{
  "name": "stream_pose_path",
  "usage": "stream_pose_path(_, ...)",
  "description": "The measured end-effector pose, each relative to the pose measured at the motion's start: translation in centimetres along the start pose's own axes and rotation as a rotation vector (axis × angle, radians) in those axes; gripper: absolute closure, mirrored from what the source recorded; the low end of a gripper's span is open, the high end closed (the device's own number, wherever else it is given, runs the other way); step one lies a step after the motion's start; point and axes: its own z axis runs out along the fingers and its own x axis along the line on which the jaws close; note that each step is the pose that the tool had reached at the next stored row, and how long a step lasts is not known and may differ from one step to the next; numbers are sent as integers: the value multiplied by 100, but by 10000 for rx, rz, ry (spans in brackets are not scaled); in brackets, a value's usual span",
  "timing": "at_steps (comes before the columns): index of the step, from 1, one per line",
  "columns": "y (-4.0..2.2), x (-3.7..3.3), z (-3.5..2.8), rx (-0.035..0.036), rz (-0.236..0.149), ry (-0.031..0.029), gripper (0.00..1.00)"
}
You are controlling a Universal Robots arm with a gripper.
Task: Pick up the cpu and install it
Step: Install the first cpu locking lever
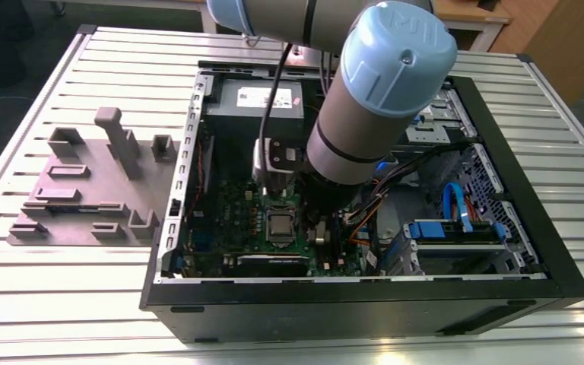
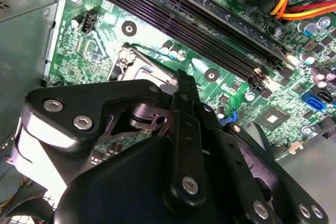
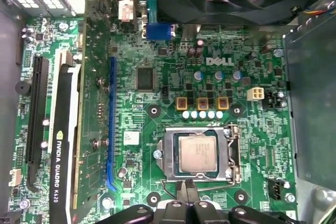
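In the exterior view an open black case (image 1: 373,308) lies on a slatted metal table (image 1: 28,304), and a grey fixture (image 1: 79,205) stands on the table at the exterior view's left. Inside the case a grey box (image 1: 256,99) sits toward the upper edge, and a blue cable (image 1: 458,204) is at the exterior view's right. In the first wrist view a green board (image 3: 173,77) carries a black card (image 3: 65,145).

one cpu (image 3: 197,153), one socket frame (image 3: 231,153) around it; beside that frame three gold coils (image 3: 202,103), five pale capacitors (image 3: 202,114).
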Motion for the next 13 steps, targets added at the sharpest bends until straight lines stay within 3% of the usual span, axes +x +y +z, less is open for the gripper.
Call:
stream_pose_path(5,-4,15,25,-8,-137,66,90)
stream_pose_path(13,-10,35,70,-20,-343,98,90)
